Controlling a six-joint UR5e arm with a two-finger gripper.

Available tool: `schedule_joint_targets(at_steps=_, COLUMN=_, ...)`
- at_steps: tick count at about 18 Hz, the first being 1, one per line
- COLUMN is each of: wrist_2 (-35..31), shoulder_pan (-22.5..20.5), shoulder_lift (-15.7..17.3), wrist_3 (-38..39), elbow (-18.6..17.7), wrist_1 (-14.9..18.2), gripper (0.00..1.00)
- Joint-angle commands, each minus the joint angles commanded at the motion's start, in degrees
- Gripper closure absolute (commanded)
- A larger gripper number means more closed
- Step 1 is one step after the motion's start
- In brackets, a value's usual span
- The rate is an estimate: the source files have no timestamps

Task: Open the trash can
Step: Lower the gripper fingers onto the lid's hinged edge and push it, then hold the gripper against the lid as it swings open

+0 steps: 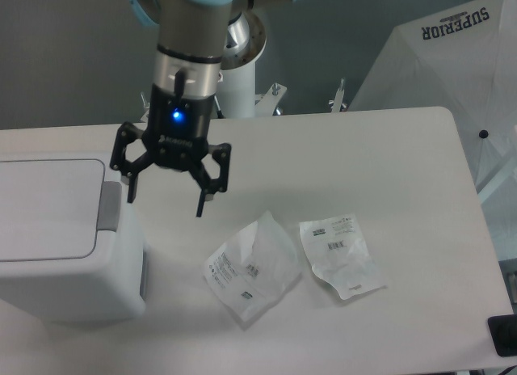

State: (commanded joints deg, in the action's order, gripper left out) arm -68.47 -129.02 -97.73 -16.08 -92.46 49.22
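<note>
White trash can [60,238] sits lid-closed at the table's [323,157] left; the tool [166,202] hangs beside it, fingers spread wide, holding nothing.

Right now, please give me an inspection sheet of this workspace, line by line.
Surface: white table, no spill seen.
Job's things: bin at left edge, lid shut, grey tab on its right edge.
Clutter: two clear bags with barcode labels, one at centre, one to its right.
Grippers: gripper open, empty, above the table beside the tab.
Cables: a bit of dark cable seen at lower right corner.
Surroundings: white umbrella at right, dark object at lower right corner.
</note>
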Motion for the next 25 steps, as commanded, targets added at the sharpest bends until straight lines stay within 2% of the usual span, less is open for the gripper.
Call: schedule_joint_targets(at_steps=25, wrist_2=-0.2, shoulder_pan=0.8, shoulder_lift=-1.1, wrist_3=-0.5, elbow=-0.5, wrist_1=-0.3, gripper=0.00)
